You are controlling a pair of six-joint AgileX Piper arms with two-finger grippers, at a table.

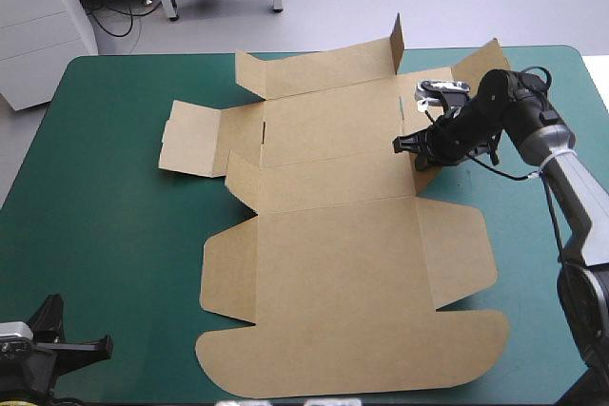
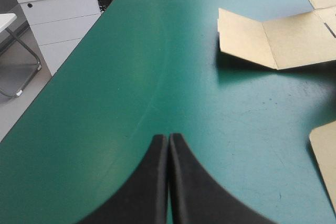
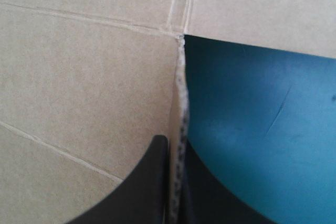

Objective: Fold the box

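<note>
Closest to the camera in the high view, the left gripper is parked over the near-left corner of the teal-green cover. Its black fingers are pressed together into one point and nothing is held. The box is laid out as a cut brown sheet across the middle of the table, mostly flat, with its rounded lid panel toward the near edge. One tab at the far side is seen standing upright. The right gripper is clamped on a short side flap at the sheet's right edge, and the cut board edge is visible between its fingers.

The step in hand is judged to be the turning of the whole sheet. With almost no walls up, the task is considered to be at an early stage. The next move is expected to require a swing of the whole sheet, with the board sliding on the smooth cover. A white drawer cabinet is located beyond the table's far-left corner.
</note>
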